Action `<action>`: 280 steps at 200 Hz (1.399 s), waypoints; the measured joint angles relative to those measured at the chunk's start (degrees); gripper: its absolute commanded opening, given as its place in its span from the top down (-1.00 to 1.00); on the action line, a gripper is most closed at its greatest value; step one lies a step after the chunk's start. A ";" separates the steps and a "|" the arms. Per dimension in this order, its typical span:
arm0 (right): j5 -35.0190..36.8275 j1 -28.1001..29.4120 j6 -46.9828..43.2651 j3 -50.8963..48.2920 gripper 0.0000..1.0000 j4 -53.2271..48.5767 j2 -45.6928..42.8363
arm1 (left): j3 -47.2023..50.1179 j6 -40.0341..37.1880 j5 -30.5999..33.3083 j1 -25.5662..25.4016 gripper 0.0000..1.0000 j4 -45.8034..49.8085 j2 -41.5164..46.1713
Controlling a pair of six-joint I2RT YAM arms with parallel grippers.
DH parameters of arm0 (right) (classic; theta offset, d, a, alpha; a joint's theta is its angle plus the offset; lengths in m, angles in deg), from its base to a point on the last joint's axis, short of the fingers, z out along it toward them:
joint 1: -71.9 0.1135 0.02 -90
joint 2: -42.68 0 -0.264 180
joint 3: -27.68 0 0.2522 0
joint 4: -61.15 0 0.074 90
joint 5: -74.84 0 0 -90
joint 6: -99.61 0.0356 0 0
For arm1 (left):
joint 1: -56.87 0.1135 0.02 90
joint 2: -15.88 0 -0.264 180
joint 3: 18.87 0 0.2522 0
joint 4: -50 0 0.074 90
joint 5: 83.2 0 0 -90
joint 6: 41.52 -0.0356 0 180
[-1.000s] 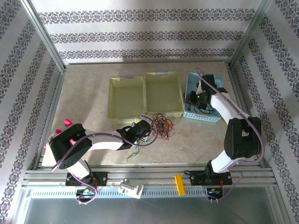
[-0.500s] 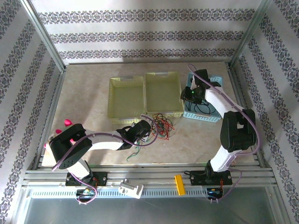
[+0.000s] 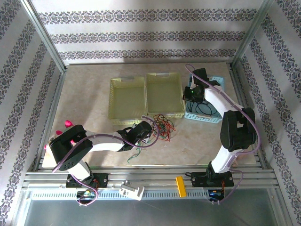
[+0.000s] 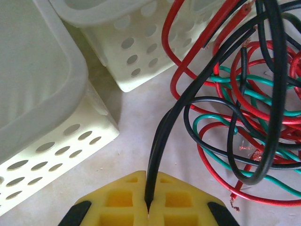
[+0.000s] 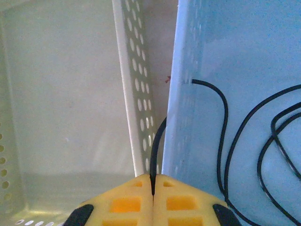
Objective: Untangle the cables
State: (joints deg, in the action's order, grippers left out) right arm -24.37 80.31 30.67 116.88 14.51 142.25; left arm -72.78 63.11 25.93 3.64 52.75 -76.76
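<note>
seen from above, heaped on the table (image 3: 84, 94) just in front of the right-hand yellow basket (image 3: 164, 114): the cables (image 3: 162, 126), red, green and black looped through one another. touching that basket's left side, left-hand yellow basket (image 3: 124, 120). reaching in from the near left to the heap's left edge, left gripper (image 3: 148, 133).

in its wrist view, yellow fingers (image 4: 117, 202) pressed together with no gap, pinching black cable (image 4: 162, 136) right at the tips. rising from there, then bending up and right into the knot. crossing it there, red cable (image 4: 233, 22) in wide loops, green cable (image 4: 225, 81) threaded between them. frayed copper end (image 4: 248, 150) low in the knot. just left of the knot, perforated corners of both yellow baskets, apart from the wires.

well apart from the heap, held over the seam between the right-hand yellow basket and blue basket (image 3: 203, 117): right gripper (image 3: 190, 95). in its wrist view, fingertips (image 5: 181, 202) closed flush, nipping black strand (image 5: 156, 141) at the very tips. dropping from there into the narrow gap between yellow wall and blue wall. more black loops lying inside the blue basket, one end up against the top of its wall. cannot tell whether joined to the nipped strand, nor whether tied to the heap.
</note>
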 measured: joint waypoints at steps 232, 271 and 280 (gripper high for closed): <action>9.25 -2.58 4.22 -12.83 0.10 3.85 -19.54 | 0.02 0.02 -0.04 0.00 1.00 -0.15 0.76; -2.80 9.44 -0.39 -16.98 0.16 3.50 -23.74 | 0.02 0.00 -0.07 0.00 1.00 -0.48 0.76; -4.94 12.04 -0.87 -18.05 0.19 3.34 -23.52 | 0.02 0.00 -0.07 0.00 1.00 -0.72 0.76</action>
State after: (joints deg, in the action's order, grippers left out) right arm -29.31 92.35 29.80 98.83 17.85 118.73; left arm -72.75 63.11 25.87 3.64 52.03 -75.99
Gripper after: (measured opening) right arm 0.421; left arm 0.044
